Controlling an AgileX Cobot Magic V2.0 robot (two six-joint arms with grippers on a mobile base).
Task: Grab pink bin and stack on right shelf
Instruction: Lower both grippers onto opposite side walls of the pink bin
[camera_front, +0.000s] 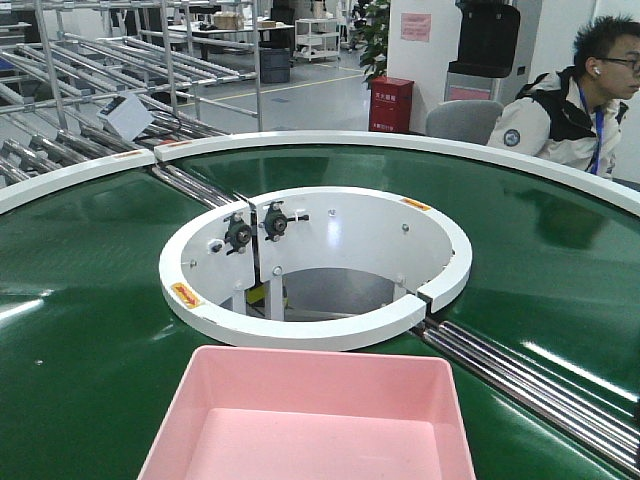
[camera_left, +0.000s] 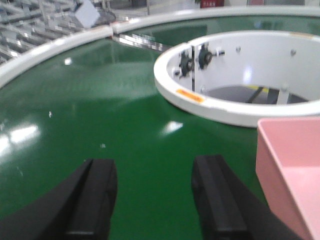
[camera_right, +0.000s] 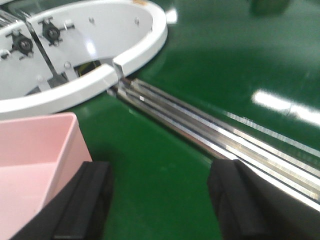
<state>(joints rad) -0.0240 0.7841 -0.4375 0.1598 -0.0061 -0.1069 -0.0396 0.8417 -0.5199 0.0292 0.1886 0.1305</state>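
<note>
The pink bin (camera_front: 310, 420) sits empty on the green conveyor belt (camera_front: 80, 330) at the near edge of the front view. Its left wall shows in the left wrist view (camera_left: 292, 165) and its right wall in the right wrist view (camera_right: 37, 160). My left gripper (camera_left: 152, 200) is open and empty over the belt, just left of the bin. My right gripper (camera_right: 157, 200) is open and empty just right of the bin, its left finger (camera_right: 85, 200) close beside the bin's wall. The right shelf is out of view.
A white ring housing (camera_front: 320, 265) with a hollow centre stands just beyond the bin. Steel rollers (camera_front: 530, 380) cross the belt at the right, also in the right wrist view (camera_right: 240, 135). A seated person (camera_front: 580, 105) is at the back right. Metal racks (camera_front: 90, 90) stand back left.
</note>
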